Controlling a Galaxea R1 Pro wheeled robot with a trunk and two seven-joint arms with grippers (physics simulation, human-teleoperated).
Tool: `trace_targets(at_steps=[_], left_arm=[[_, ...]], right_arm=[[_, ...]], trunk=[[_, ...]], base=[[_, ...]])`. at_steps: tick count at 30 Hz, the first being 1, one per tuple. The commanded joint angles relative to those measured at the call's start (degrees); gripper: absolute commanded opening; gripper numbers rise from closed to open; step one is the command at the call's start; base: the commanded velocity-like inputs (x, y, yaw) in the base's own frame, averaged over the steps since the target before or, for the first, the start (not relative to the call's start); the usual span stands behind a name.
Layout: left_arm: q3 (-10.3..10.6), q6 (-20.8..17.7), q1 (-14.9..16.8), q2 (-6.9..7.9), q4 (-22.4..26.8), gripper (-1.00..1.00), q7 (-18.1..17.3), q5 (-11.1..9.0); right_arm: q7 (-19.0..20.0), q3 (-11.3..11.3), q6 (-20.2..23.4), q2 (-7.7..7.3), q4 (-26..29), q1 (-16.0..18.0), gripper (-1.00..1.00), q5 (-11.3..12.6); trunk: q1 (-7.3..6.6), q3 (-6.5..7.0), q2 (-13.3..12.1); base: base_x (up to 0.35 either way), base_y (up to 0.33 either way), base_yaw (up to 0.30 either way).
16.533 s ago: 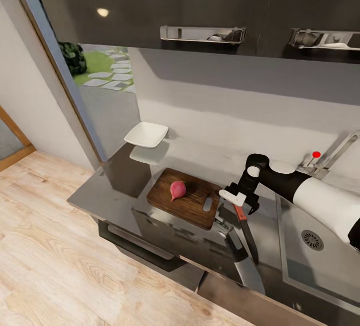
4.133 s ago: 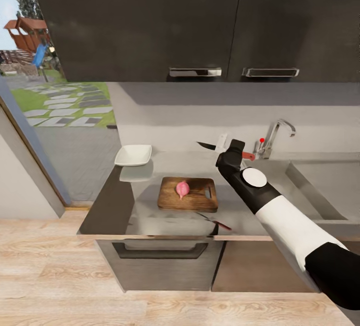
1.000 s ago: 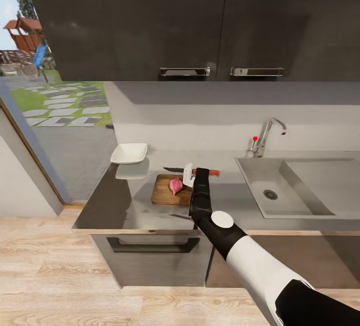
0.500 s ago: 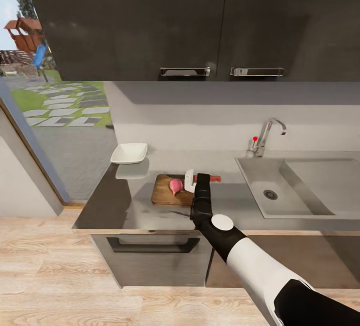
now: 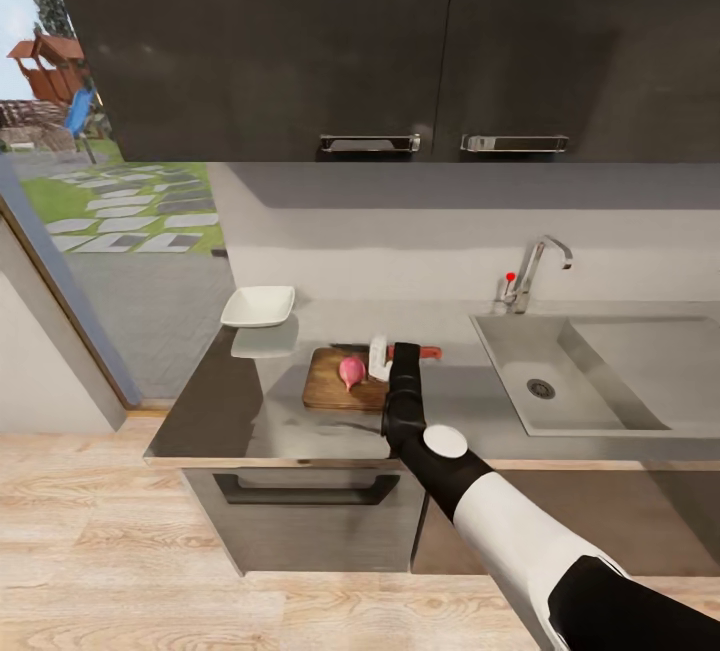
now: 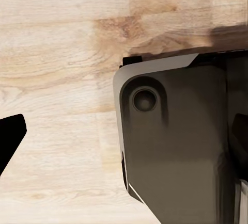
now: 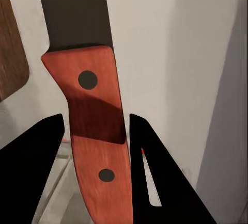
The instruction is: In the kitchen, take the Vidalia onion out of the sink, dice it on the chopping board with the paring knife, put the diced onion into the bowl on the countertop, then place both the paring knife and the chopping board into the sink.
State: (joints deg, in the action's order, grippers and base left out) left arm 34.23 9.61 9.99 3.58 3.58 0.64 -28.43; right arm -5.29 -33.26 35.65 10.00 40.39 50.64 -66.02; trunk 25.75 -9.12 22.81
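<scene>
Onion point(image 5: 351, 370) lay whole on the board point(image 5: 330, 386), beside the right gripper point(image 5: 381, 359) | right gripper's jaws clamped the knife point(image 7: 93, 126) by its red handle, over the board's far edge | bowl point(image 5: 258, 306) sat well left on the counter point(image 5: 220, 411) | sink point(image 5: 560, 371) to the right | left gripper's jaws: could not tell.

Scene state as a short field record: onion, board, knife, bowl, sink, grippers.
onion: whole, lying on the board
board: on the countertop, left of the sink
knife: red handle between the right gripper's fingers; blade over the board, beside the onion
bowl: on the countertop behind and left of the board; nothing visible inside
sink: holds no objects
right gripper: shut on knife, over the board's right end
left gripper: state cannot be told; its wrist view shows wood floor
</scene>
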Motion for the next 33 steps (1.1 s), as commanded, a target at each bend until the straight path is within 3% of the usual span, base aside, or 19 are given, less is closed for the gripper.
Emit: trace_targets(at_steps=[1,12,33], left_arm=[[0.5,0.1,0.0,0.02,0.0,1.00,0.1,-0.5],[0.5,2.7,0.0,-0.15,-0.3,1.00,0.1,-0.5],[0.5,2.9,0.0,-0.15,-0.3,1.00,0.1,-0.5]], right_arm=[[-0.5,-0.2,0.4,0.00,0.3,0.1,-1.00,0.0],[-0.6,-0.3,0.3,-0.53,0.3,0.1,-1.00,-0.1],[0.0,-0.4,0.4,-0.23,-1.5,0.1,-1.00,0.3]], trunk=[[0.03,-0.12,0.1],[0.03,-0.12,0.1],[0.03,-0.12,0.1]], base=[[0.000,0.000,0.000],[0.000,0.000,0.000],[0.008,0.023,0.000]])
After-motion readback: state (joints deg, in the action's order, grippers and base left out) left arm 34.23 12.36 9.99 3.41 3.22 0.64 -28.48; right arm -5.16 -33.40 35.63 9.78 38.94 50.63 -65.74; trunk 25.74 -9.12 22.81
